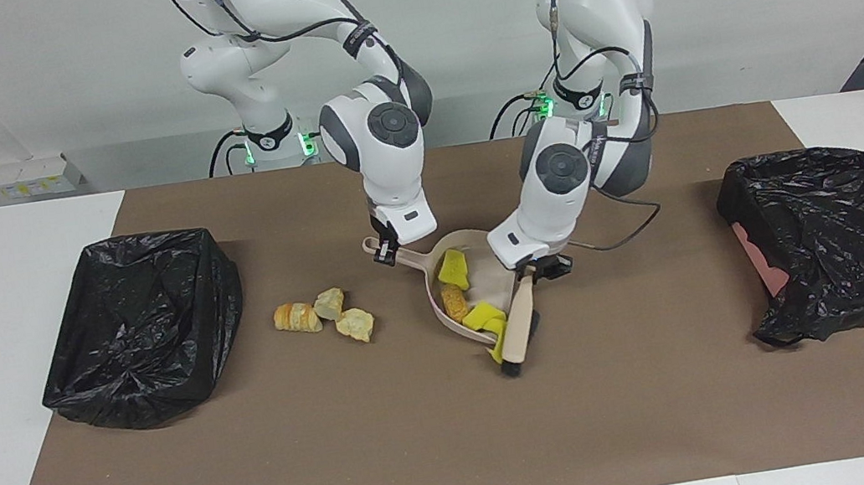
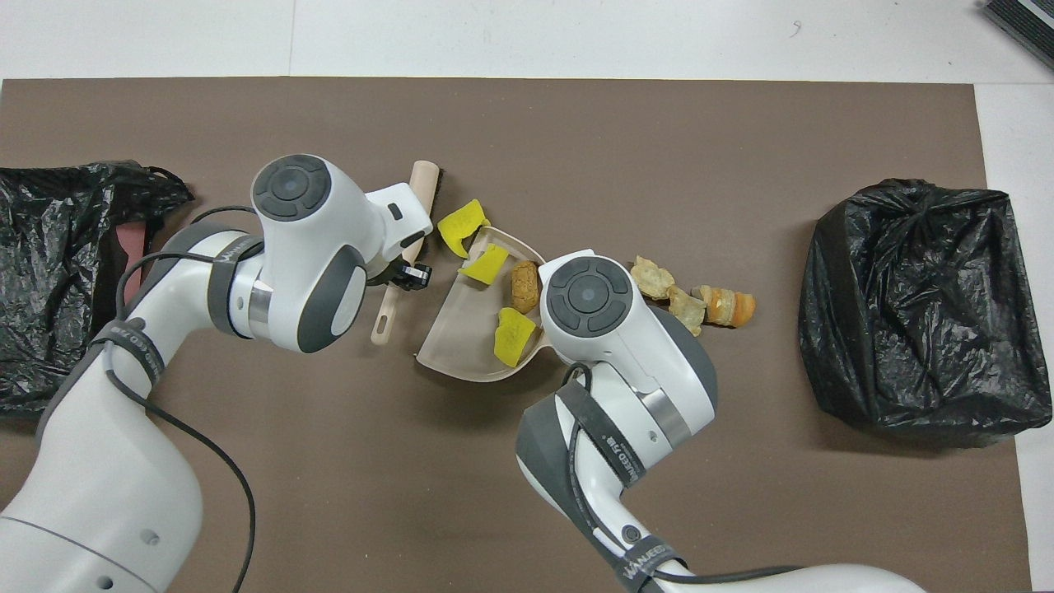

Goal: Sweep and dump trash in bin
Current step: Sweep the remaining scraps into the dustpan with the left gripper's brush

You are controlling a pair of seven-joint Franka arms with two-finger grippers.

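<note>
1. Yellow at the lip: pressing the brush point(image 1: 519, 332) point(image 2: 424, 185) bristles against the third sponge chunk point(image 1: 499, 343) point(image 2: 461, 221), at roughly five o'clock of the dustpan point(image 1: 495, 267) point(image 2: 461, 329) in the facing view, with the chunk seemingly half over the edge and not yet fully inside.
2. Clamping the brush's handle in the left gripper point(image 1: 541, 268) point(image 2: 408, 276), closed tight on it, just over the dustpan's open mouth.
3. Pinching the dustpan's handle with the right gripper point(image 1: 387, 250), closed on it at about ten o'clock of the pan in the facing view, and apparently bracing the pan against the brown mat point(image 1: 427, 446).
4. Holding in the pan already: two sponge chunks point(image 1: 454, 267) point(image 2: 515, 338) and the brown bread roll point(image 1: 455, 303) point(image 2: 523, 287) between them.
5. Leaving unswept: three pale golden pastry pieces point(image 1: 330, 302) point(image 2: 685, 309), huddled together on the mat at nine o'clock of the dustpan in the facing view, well apart from it.
6. Judging progress at roughly halfway through sweeping: three scraps in, one going in, three waiting.
7. Not dumping anything yet: one black-bagged bin point(image 1: 139, 326) point(image 2: 914, 313) sitting at nine o'clock of the pastry pieces in the facing view, a second bagged bin point(image 1: 837, 236) at three o'clock of the dustpan, with no scraps showing in either.
</note>
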